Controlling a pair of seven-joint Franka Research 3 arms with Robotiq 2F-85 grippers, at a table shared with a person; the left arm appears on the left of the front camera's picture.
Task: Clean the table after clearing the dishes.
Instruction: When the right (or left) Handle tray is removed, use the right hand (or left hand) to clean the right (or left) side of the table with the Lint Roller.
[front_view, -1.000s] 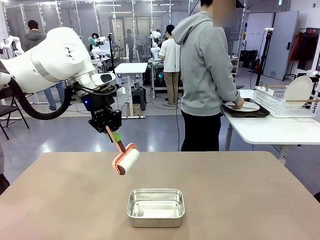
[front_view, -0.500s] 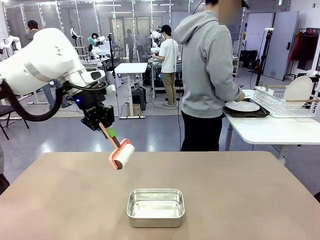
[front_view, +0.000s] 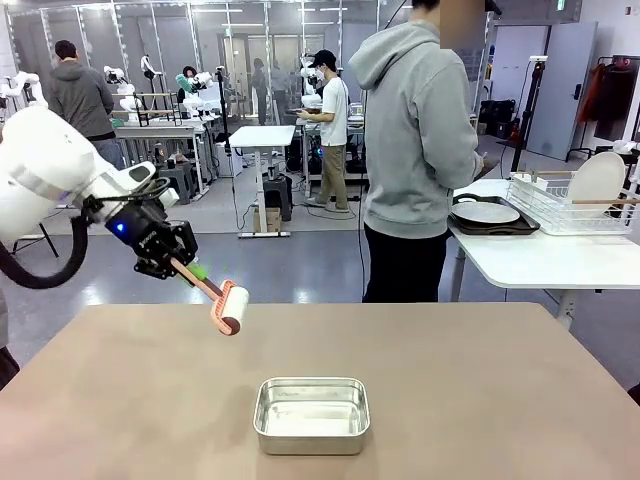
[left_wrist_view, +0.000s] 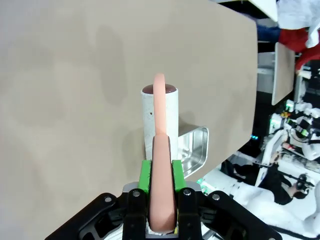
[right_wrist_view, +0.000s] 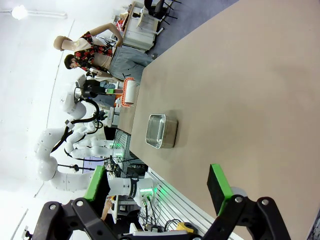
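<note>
My left gripper (front_view: 168, 256) is shut on the pink handle of a lint roller (front_view: 231, 307), held in the air over the far left part of the tan table (front_view: 480, 380). In the left wrist view the green pads clamp the handle, my left gripper (left_wrist_view: 161, 175) points down at a slant, and the white roll (left_wrist_view: 160, 117) hangs above the table (left_wrist_view: 60, 75). My right gripper (right_wrist_view: 157, 185) is open and holds nothing, high above the table (right_wrist_view: 240, 75). The dishes, a white plate on a dark tray (front_view: 487, 213), lie on the white side table at the right.
A shiny metal pan (front_view: 311, 414) stands near the table's front middle. A person in a grey hoodie (front_view: 415, 150) stands at the far edge, turned toward the white side table (front_view: 540, 262). A wire dish rack (front_view: 575, 205) holds an upright plate there.
My left arm has swung left and back with the roller, whose handle now lies flatter. The person's hand has come off the plate on the tray.
</note>
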